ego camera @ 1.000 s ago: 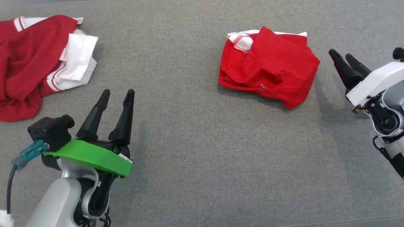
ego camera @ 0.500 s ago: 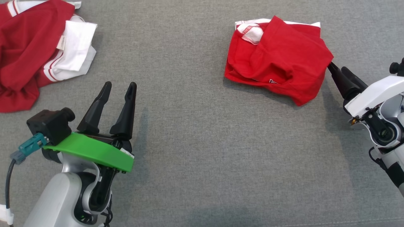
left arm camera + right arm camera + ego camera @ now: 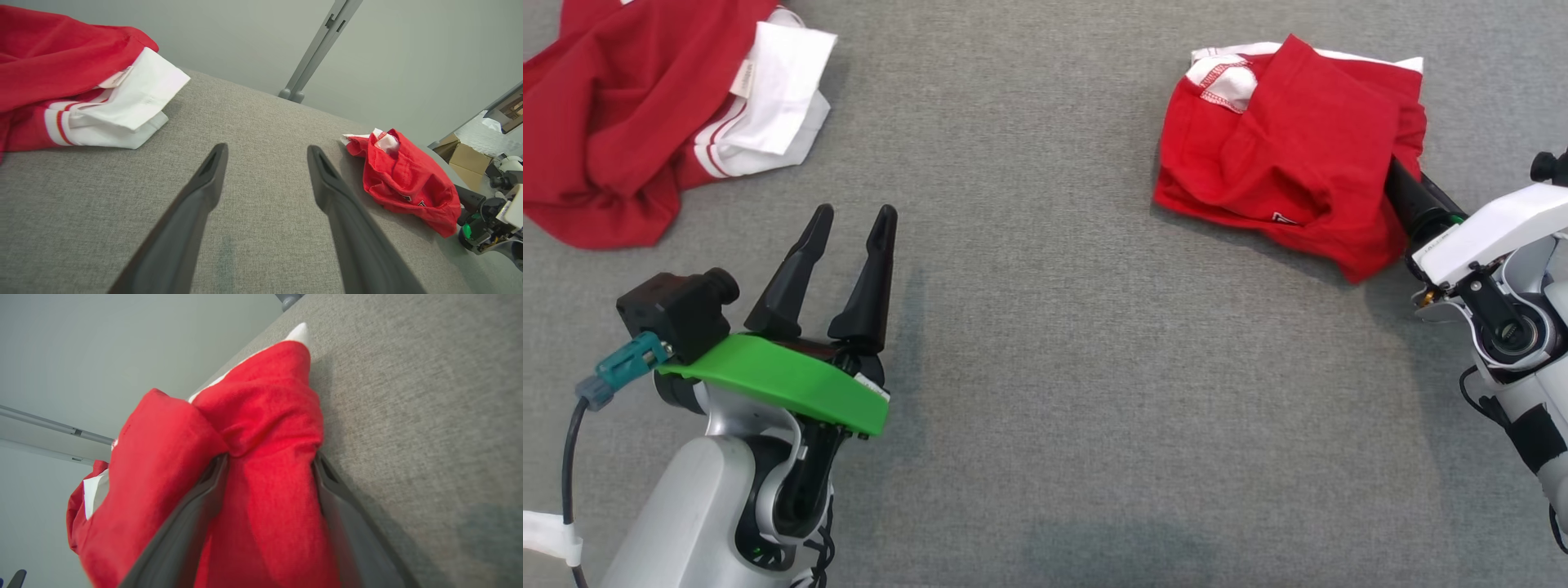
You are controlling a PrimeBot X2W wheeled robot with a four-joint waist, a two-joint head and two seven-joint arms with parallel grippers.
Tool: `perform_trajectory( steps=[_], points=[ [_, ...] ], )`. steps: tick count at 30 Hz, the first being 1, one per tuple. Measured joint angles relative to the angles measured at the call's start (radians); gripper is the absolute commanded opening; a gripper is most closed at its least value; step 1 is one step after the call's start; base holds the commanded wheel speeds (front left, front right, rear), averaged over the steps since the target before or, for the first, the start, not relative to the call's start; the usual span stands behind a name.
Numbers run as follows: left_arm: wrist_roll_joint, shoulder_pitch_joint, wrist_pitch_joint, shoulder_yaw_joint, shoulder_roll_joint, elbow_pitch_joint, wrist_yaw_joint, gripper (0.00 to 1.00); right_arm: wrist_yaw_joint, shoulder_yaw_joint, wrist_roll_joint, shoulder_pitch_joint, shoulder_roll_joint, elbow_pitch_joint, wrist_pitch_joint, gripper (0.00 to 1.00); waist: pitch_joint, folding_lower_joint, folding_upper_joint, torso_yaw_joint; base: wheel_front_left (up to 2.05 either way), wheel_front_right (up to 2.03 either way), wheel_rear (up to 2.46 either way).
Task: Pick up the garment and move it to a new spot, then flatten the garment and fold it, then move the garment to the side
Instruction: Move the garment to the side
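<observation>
The garment [image 3: 1282, 155] is a bright red folded bundle with white trim, lying at the upper right of the grey surface. My right gripper [image 3: 1401, 184] is pushed into its right edge, and the fabric hides the fingertips. In the right wrist view the gripper [image 3: 269, 457] is open, with a fold of the red garment [image 3: 265, 416] lying between its spread fingers. My left gripper [image 3: 856, 214] hovers open at the lower left with nothing in it. The left wrist view shows its two fingers apart [image 3: 266, 149] and the garment [image 3: 408, 179] off to the right.
A second, darker red garment with white striped cuffs [image 3: 645, 114] lies crumpled at the upper left, also in the left wrist view [image 3: 61, 81]. The grey fabric surface [image 3: 1045, 408] stretches between the arms. A grey post [image 3: 310, 53] and cardboard boxes [image 3: 461, 159] stand beyond the far edge.
The head camera has shifted. My right gripper has advanced from beside the folded garment into its right edge, so cloth now covers the fingertips. The left gripper has stayed open.
</observation>
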Motion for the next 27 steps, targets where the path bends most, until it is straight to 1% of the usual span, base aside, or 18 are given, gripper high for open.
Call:
perform_trajectory(
  steps=[2, 3, 4, 5, 6, 10, 15, 20, 22, 23, 26, 27],
  points=[
    [0.0, 0.0, -0.001, 0.001, -0.005, 0.002, 0.0, 1.0, 0.0, 0.001, 0.0, -0.004, 0.0, 0.002, 0.001, 1.0, 0.0, 0.0, 0.0, 0.012, 0.0, 0.0, 0.0],
    [0.0, 0.0, -0.001, 0.002, -0.009, 0.003, 0.0, 1.0, 0.0, 0.002, 0.0, -0.005, 0.0, 0.005, 0.004, 0.49, -0.001, 0.0, 0.0, 0.017, 0.0, 0.0, 0.0],
    [0.0, 0.0, -0.001, 0.002, -0.011, 0.004, 0.0, 1.0, 0.0, 0.005, 0.0, -0.008, 0.0, 0.008, 0.011, 0.29, -0.001, 0.0, 0.0, 0.022, 0.0, 0.0, 0.0],
    [0.0, 0.0, -0.001, 0.004, -0.013, 0.005, 0.0, 1.0, 0.001, 0.01, 0.0, -0.012, 0.001, 0.01, 0.017, 0.02, -0.002, 0.0, 0.0, 0.026, 0.0, 0.0, 0.0],
    [0.0, 0.0, -0.001, 0.007, -0.013, 0.005, 0.0, 1.0, 0.004, 0.016, 0.0, -0.019, 0.002, 0.012, 0.024, 0.0, -0.002, 0.0, 0.0, 0.03, 0.0, 0.0, 0.0],
    [0.0, 0.0, -0.01, 0.009, -0.018, 0.018, 0.0, 1.0, 0.017, 0.028, 0.0, -0.037, 0.016, 0.01, 0.037, 0.0, -0.007, 0.0, 0.0, 0.035, 0.0, 0.0, 0.0],
    [-0.001, 0.001, -0.02, 0.025, -0.02, 0.037, 0.0, 1.0, 0.026, 0.037, 0.001, -0.068, 0.011, -0.026, 0.059, 0.0, -0.024, 0.0, 0.0, 0.033, 0.0, 0.0, 0.0],
    [-0.003, 0.003, -0.029, 0.03, -0.021, 0.043, 0.0, 1.0, 0.026, 0.068, 0.007, -0.103, -0.02, -0.068, 0.128, 0.0, -0.042, 0.0, 0.0, 0.017, 0.0, 0.0, 0.0],
    [-0.006, 0.003, -0.029, 0.03, -0.021, 0.04, 0.0, 1.0, 0.026, 0.069, 0.049, -0.102, -0.03, -0.085, 0.17, 0.0, -0.047, 0.0, 0.0, 0.008, 0.0, 0.0, 0.0],
    [-0.006, 0.004, -0.029, 0.031, -0.021, 0.037, 0.0, 1.0, 0.026, 0.072, 0.049, -0.103, -0.043, -0.09, 0.185, 0.0, -0.048, 0.0, 0.0, 0.004, 0.0, 0.0, 0.0],
    [-0.006, 0.004, -0.026, 0.03, -0.02, 0.031, 0.0, 1.0, 0.024, 0.074, 0.02, -0.103, -0.127, -0.075, 0.222, 0.0, -0.045, 0.0, 0.0, -0.006, 0.0, 0.0, 0.0],
    [-0.006, 0.004, -0.023, 0.028, -0.02, 0.028, 0.0, 1.0, 0.013, 0.066, 0.017, -0.103, -0.159, -0.065, 0.234, 0.0, -0.042, 0.0, 0.0, -0.008, 0.0, 0.0, 0.0]
  ],
)
